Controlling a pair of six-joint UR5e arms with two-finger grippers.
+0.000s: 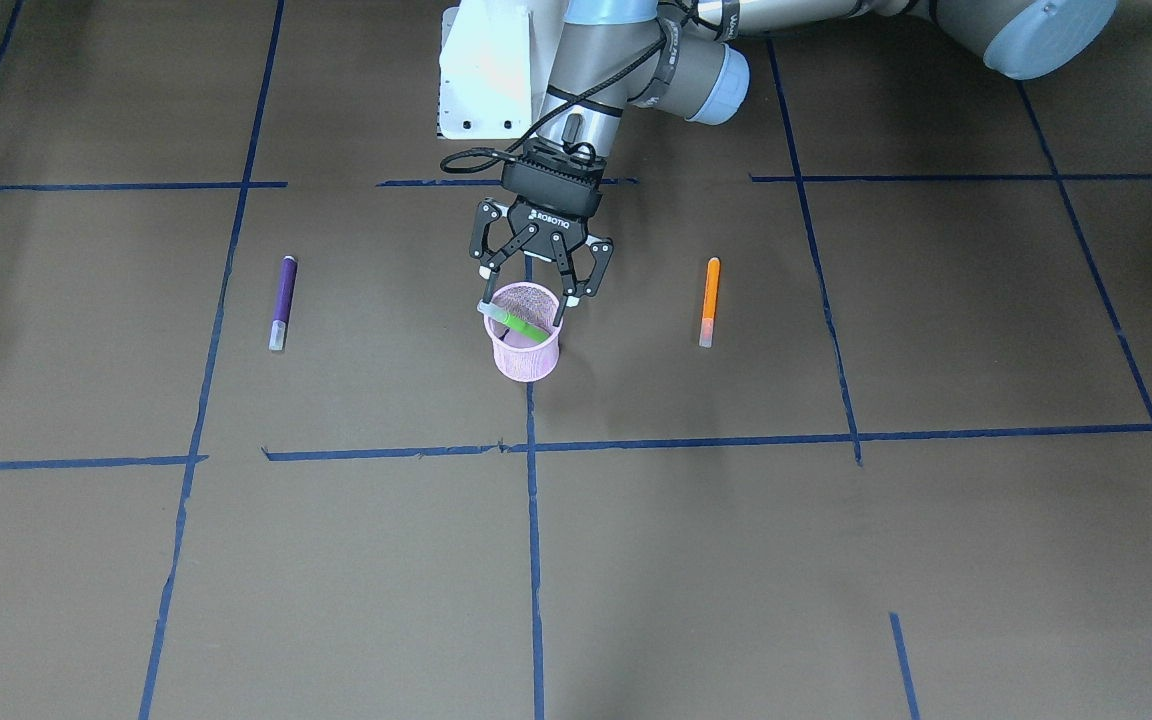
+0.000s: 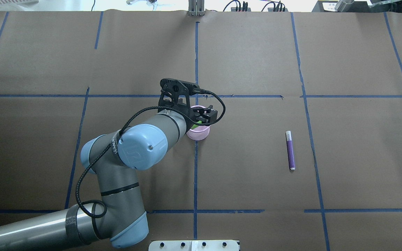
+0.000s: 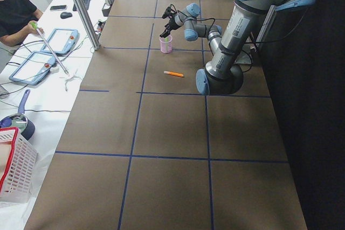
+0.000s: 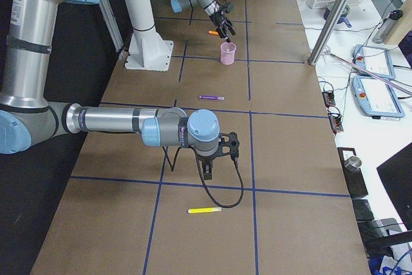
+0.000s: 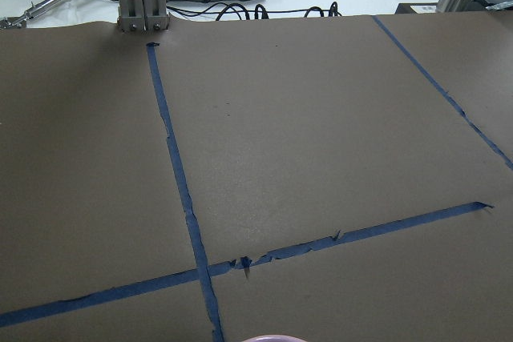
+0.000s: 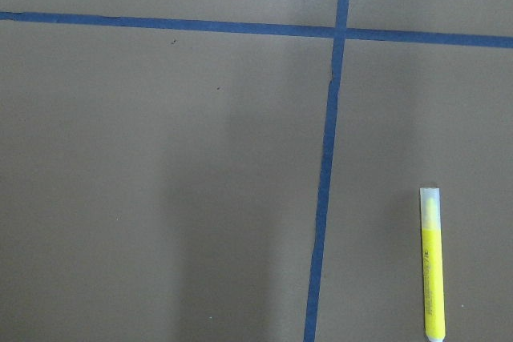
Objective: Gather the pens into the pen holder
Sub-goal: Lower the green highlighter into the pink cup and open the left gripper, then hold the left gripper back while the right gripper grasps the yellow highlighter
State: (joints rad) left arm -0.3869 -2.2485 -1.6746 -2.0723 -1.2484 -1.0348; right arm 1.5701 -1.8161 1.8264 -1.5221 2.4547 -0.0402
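From the front, the purple pen (image 1: 281,303) is laid at left. At centre, the green pen (image 1: 521,326) is tilted in the pen holder (image 1: 528,364) beneath the left end effector (image 1: 523,312), fingers apart. The right end effector is open. The orange pen (image 1: 709,300) is laid at right. Light, stiff, slick barrels are judged best pinched mid-length.

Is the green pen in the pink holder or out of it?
In. The green pen leans inside the pen holder, cap at its rim; left gripper open.

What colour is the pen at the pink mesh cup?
The pen is green; the front-facing view shows it best.
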